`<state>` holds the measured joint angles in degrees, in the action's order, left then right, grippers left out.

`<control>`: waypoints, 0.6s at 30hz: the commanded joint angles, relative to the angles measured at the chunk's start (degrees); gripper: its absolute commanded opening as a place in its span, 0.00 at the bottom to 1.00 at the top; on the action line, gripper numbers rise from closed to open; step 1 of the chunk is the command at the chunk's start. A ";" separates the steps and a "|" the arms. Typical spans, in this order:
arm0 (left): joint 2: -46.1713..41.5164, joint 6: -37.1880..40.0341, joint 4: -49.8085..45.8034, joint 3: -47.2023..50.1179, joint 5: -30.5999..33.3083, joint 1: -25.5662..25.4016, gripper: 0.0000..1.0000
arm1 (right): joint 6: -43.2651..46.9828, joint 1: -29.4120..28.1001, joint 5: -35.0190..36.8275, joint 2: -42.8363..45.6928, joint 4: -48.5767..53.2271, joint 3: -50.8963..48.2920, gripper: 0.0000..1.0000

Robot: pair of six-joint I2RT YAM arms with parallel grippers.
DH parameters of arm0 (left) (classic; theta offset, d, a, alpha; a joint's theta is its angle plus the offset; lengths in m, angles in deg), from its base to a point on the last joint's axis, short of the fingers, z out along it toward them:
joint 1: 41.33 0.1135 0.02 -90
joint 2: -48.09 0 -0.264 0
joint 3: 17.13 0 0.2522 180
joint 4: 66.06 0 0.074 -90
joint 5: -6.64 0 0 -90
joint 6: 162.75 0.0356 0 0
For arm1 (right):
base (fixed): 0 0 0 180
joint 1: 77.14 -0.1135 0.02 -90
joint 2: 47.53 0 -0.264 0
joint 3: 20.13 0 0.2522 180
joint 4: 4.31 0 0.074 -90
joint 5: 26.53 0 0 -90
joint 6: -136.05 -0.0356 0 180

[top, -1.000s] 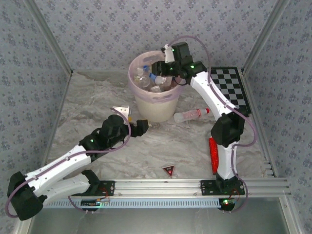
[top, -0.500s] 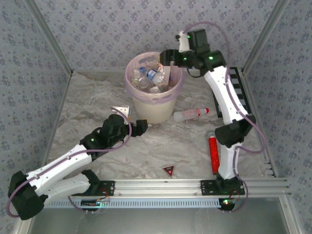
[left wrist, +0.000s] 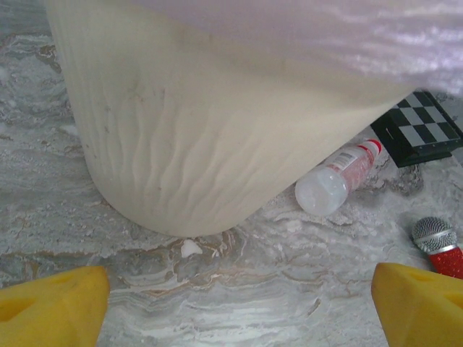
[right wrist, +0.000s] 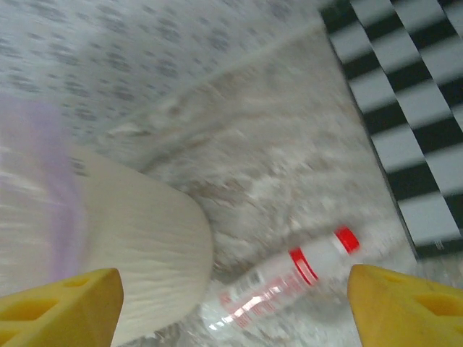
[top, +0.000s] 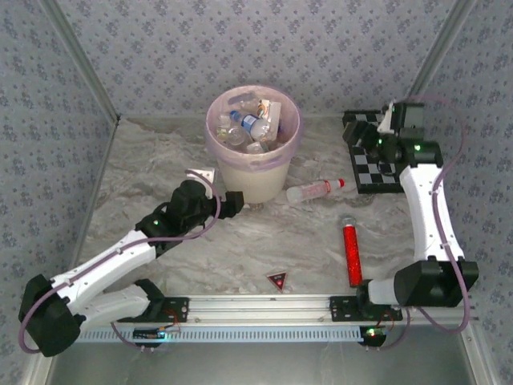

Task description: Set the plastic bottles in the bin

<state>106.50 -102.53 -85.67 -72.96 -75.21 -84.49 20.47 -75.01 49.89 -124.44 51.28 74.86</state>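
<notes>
Bright diffuse light, faint shadows. Motion blur smears the bin [right wrist: 145,238] in right wrist view; glare on its liner [left wrist: 347,29], left wrist.

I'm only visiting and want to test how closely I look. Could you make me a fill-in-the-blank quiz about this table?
The one bottle lying on the table near the bin has a ____ cap.
The bin is lined with a pale ____ bag.
The right gripper is wide ____, holding nothing.
Missing words: red; pink; open.
</notes>
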 commanded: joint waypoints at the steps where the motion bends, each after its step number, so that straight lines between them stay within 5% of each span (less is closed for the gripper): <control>1: 1.25 0.89 1.98 -2.71 -1.80 1.07 0.93 | -7.18 0.12 1.79 0.36 -3.50 -9.12 0.90; 8: 1.32 -2.98 3.80 -2.43 -0.72 2.92 0.98 | -25.24 -5.52 1.09 -3.70 -19.41 -25.95 0.90; 18: -14.09 -16.21 1.69 3.99 -5.28 13.01 0.99 | -33.02 -7.54 -0.58 -19.19 -34.52 -26.67 0.82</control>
<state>95.26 -114.33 -83.96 -70.40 -77.75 -72.73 -7.86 -82.64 49.54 -140.78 23.21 48.24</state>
